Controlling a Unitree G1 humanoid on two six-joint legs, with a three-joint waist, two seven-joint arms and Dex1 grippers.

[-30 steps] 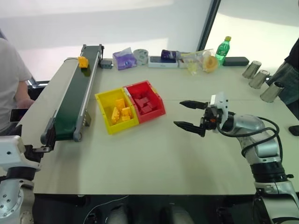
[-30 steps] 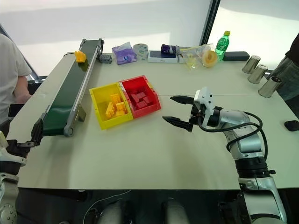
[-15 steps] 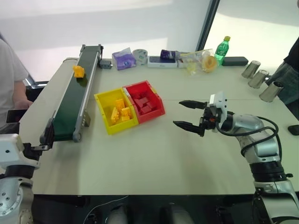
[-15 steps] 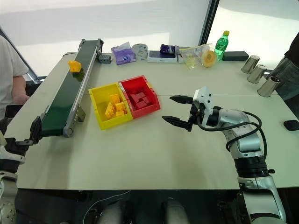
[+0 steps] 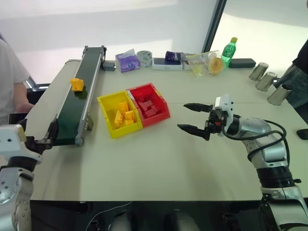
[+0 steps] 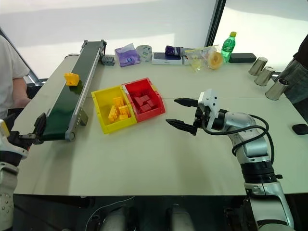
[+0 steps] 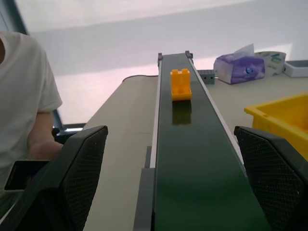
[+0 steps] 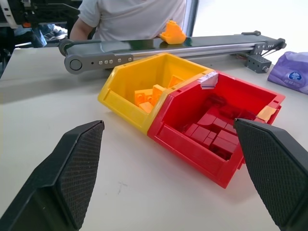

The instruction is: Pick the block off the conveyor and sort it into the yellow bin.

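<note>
The yellow-orange block [image 5: 76, 84] rides on the dark green conveyor [image 5: 72, 110] about halfway along it, and stands upright on the belt ahead in the left wrist view [image 7: 180, 84]. My left gripper [image 5: 45, 136] is open at the conveyor's near end, pointing along the belt, with the block well beyond its fingers. The yellow bin [image 5: 105, 118] sits just right of the conveyor and holds several yellow bricks. My right gripper [image 5: 183, 116] hovers open and empty over the table, right of the bins, facing them [image 8: 122, 98].
A red bin [image 5: 166, 111] of dark red bricks touches the yellow bin's right side. A purple packet [image 5: 128, 60], a green bottle [image 5: 229, 50] and metal cups [image 5: 265, 79] line the far edge. One person [image 5: 9, 82] sits left of the conveyor; another stands at the far right.
The block has travelled down the belt toward the near end. My left gripper has moved forward, closer to the conveyor's near end. The right arm has stayed still.
</note>
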